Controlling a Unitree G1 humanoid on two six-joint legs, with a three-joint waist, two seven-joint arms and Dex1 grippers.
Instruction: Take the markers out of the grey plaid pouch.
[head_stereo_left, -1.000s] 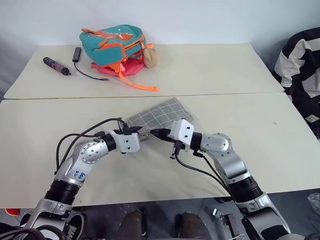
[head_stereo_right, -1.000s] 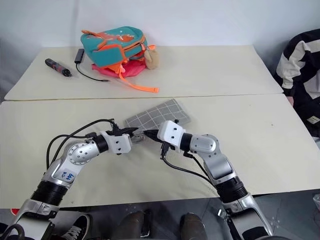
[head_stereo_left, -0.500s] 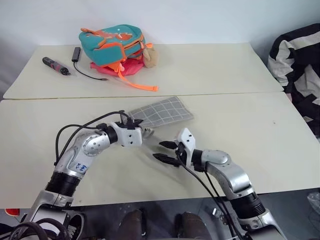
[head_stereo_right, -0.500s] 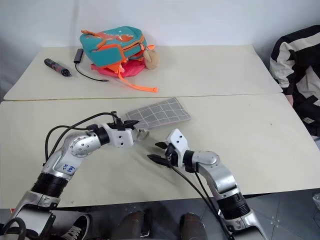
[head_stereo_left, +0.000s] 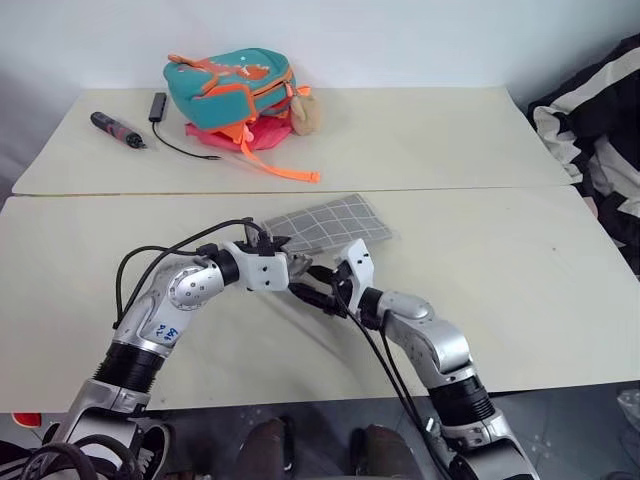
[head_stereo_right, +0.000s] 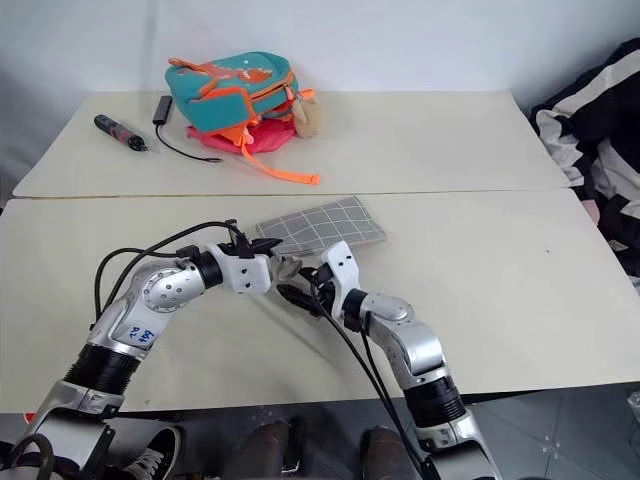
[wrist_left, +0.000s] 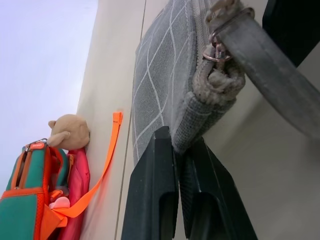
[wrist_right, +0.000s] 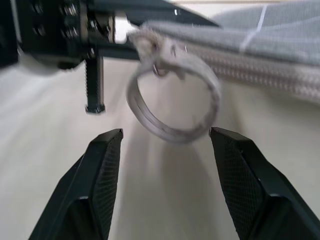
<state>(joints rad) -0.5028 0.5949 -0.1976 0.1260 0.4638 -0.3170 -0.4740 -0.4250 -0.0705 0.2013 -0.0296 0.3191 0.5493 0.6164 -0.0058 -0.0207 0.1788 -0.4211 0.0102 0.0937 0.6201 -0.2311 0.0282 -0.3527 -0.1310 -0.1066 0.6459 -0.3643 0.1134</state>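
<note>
The grey plaid pouch lies flat on the near table, its near corner lifted slightly. My left gripper is shut on that corner, and the left wrist view shows the fabric pinched between the fingers. A grey zipper loop hangs from the same end. My right gripper stands open just in front of the loop, one finger on each side and touching nothing. The zipper looks closed along the pouch's edge. The markers are hidden.
A teal-and-orange backpack with a pink item and a small plush sits on the far table. A black-and-red tool and a small black device with a cable lie at the far left. Black-and-white striped cloth hangs past the right edge. A seam divides the two tables.
My right gripper opened, rolled and pulled back from the pouch's end, then came in again toward the zipper loop. The left gripper kept its hold and raised the corner a little.
</note>
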